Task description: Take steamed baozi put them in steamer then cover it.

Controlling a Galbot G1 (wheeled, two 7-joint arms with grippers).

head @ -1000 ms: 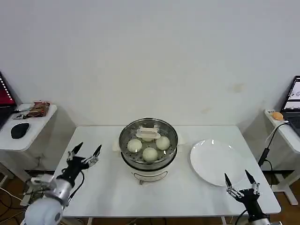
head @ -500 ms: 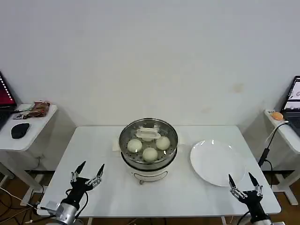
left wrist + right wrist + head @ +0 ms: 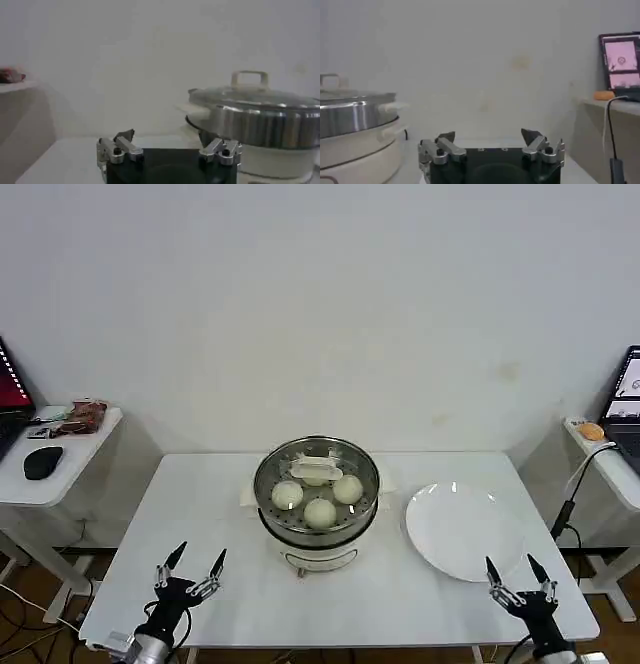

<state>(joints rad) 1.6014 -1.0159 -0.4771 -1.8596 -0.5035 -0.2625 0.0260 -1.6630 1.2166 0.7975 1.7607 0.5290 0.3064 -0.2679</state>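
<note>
Steamed baozi [image 3: 319,511], soft and easily dented, sit in the steamer [image 3: 316,529] mid-worktop under the cover [image 3: 316,475], best lifted by its bar handle. Our left pincer [image 3: 191,569] and right pincer [image 3: 520,578] wait near, spread wide, empty.

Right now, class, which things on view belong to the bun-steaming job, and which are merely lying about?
Belonging to the job:
round shiny steel steamer pot
four cream-white round buns
clear glass lid with cream handle

Lying about:
flat white plate
black computer mouse
orange item on the side shelf
</note>
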